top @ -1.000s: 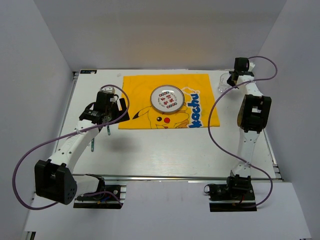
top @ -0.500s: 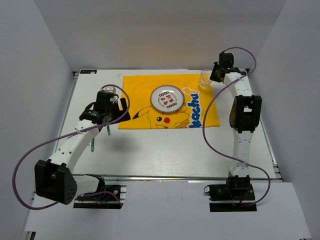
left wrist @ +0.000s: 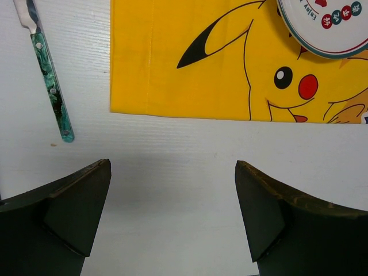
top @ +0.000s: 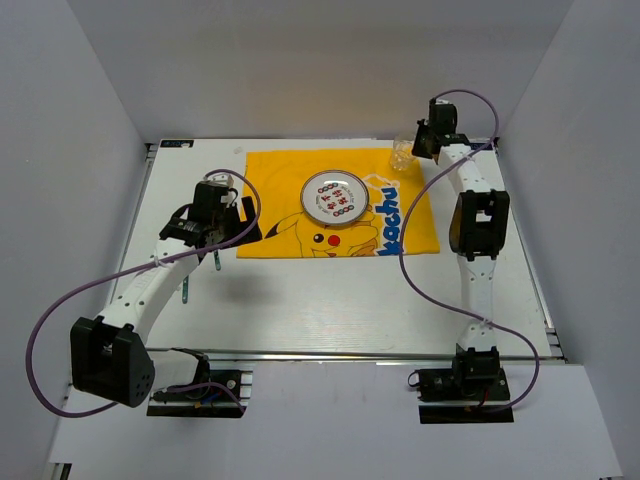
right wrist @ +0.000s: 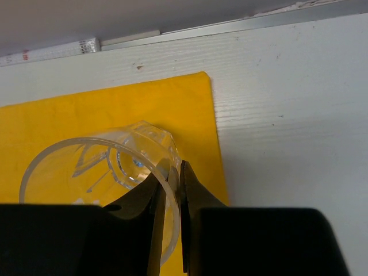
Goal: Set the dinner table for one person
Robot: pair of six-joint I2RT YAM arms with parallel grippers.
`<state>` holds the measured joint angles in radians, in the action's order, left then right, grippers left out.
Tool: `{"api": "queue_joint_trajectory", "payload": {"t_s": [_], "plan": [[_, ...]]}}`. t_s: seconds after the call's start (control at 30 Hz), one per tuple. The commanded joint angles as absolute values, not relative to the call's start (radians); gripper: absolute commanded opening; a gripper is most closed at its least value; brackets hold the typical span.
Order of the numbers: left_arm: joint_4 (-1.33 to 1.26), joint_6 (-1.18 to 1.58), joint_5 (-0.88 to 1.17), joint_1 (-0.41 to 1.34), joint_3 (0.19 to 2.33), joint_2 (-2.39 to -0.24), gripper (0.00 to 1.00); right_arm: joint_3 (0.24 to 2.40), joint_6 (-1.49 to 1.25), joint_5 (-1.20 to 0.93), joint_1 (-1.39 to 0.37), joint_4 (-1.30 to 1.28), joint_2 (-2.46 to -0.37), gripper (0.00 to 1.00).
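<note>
What the right gripper (right wrist: 169, 175) pinches: the thin wall of a clear plastic cup (right wrist: 135, 144), one finger inside the rim and one outside, the jaws drawn close with only that wall between them.
How the cup sits: tipped toward the wrist camera, so both its open mouth and its base show; whether it touches anything underneath cannot be told.
Under the cup: the far right corner of a yellow cartoon-print placemat (right wrist: 86, 112), with bare white table (right wrist: 287, 115) just to the right of it.
Left gripper (left wrist: 172, 167): spread wide with nothing between its fingers, hanging over bare table just off the near left part of the placemat.
Knife (left wrist: 52, 95): green marbled handle, lying flat on the table left of the placemat and apart from its edge.
Plate (top: 335, 198): round and white with a ring of coloured marks, resting on the placemat near its middle.
Table as a whole: large, white and flat, under everything else, with a metal rail along the front edge by the arm bases; the placemat lies on its far half.
</note>
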<state>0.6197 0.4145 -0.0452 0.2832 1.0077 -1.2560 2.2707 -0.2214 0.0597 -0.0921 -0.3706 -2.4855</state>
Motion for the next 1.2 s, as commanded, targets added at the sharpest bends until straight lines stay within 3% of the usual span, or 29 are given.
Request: {"api": "queue_joint_trajectory", "payload": {"t_s": [0.0, 0.17, 0.2, 0.23, 0.3, 0.33, 0.37, 0.57, 0.7, 0.87, 1.07, 1.17], "plan": [[0.604, 0.399, -0.034, 0.281, 1.005, -1.252, 0.98, 2.339, -0.202, 0.058, -0.098, -0.298, -2.523, 0.00], [0.609, 0.402, -0.051, 0.281, 1.006, -1.247, 0.98, 2.341, -0.209, 0.046, -0.106, -0.281, -2.543, 0.00], [0.611, 0.402, -0.052, 0.281, 1.008, -1.247, 0.98, 2.342, -0.206, 0.051, -0.109, -0.281, -2.543, 0.11], [0.612, 0.402, -0.057, 0.272, 1.008, -1.247, 0.98, 2.341, -0.204, 0.058, -0.115, -0.282, -2.539, 0.36], [0.618, 0.403, -0.072, 0.272, 1.011, -1.249, 0.98, 2.339, -0.201, 0.060, -0.117, -0.287, -2.528, 0.50], [0.620, 0.403, -0.077, 0.272, 1.011, -1.247, 0.98, 2.335, -0.204, 0.058, -0.121, -0.282, -2.504, 0.65], [0.621, 0.406, -0.081, 0.272, 1.012, -1.250, 0.98, 2.329, -0.206, 0.057, -0.123, -0.275, -2.487, 0.89], [0.652, 0.448, -0.150, 0.272, 1.020, -1.267, 0.98, 2.370, -0.225, 0.035, -0.127, -0.242, -2.329, 0.89], [0.709, 0.525, -0.296, 0.249, 1.038, -1.305, 0.98, 2.281, -0.239, 0.095, -0.133, -0.284, -2.087, 0.89], [0.744, 0.548, -0.299, 0.184, 1.101, -1.419, 0.98, 1.818, -0.278, 0.057, -0.143, -0.295, -1.690, 0.89], [0.776, 0.506, -0.295, 0.121, 1.222, -1.606, 0.97, 1.253, -0.434, -0.256, -0.152, -0.123, -1.279, 0.89], [0.773, 0.477, -0.270, 0.097, 1.271, -1.678, 0.93, 1.108, -0.501, -0.400, -0.164, -0.052, -1.127, 0.89]]}}
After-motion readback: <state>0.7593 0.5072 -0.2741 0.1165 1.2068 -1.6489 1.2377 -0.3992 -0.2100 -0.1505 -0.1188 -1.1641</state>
